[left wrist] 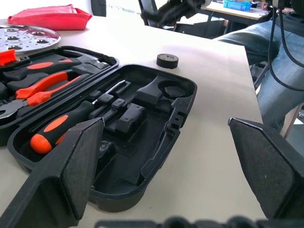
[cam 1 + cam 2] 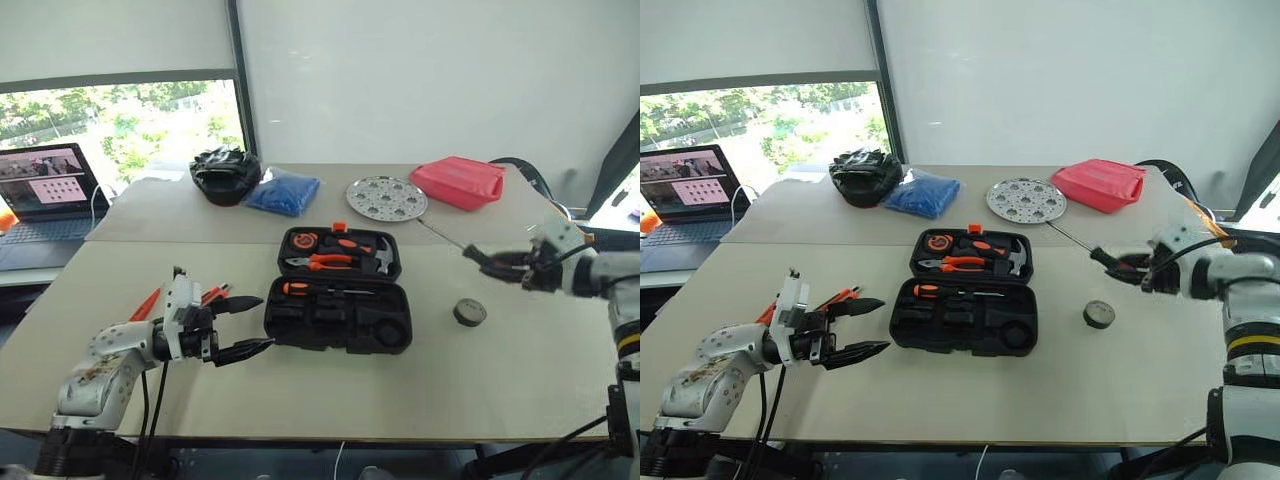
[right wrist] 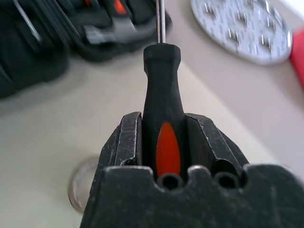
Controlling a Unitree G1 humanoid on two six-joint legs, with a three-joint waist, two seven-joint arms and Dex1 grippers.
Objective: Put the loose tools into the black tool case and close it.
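Nearest the camera, the left gripper [image 2: 243, 325] is held level beside the near-left corner of the case [image 2: 338, 318], its jaws spread fully and nothing between them. Behind it, more orange-handled tools [image 2: 150, 300] lie on the table [image 2: 450, 390].

At the right, the right gripper [image 2: 492, 263] is raised above the table and clamped on a screwdriver [image 3: 162, 104], taken by the thick black-and-orange handle, with the thin steel shaft pointing away toward the perforated disc [image 2: 387, 197]. The screwdriver is judged light and stiff; the rubbery handle should resist slipping, and the handle's fat middle is judged the right place to hold, since the shaft is slim and smooth.

The case lies open in the middle of the table, well left of the right gripper, with a screwdriver [image 2: 325, 289] already seated in its near half and pliers [image 2: 320, 263] in the far half. A tape roll [image 2: 469, 312] rests on the table below the right gripper, apart from the case.

The right arm is reaching in from the right edge, wrist turned inward and tilted slightly down.
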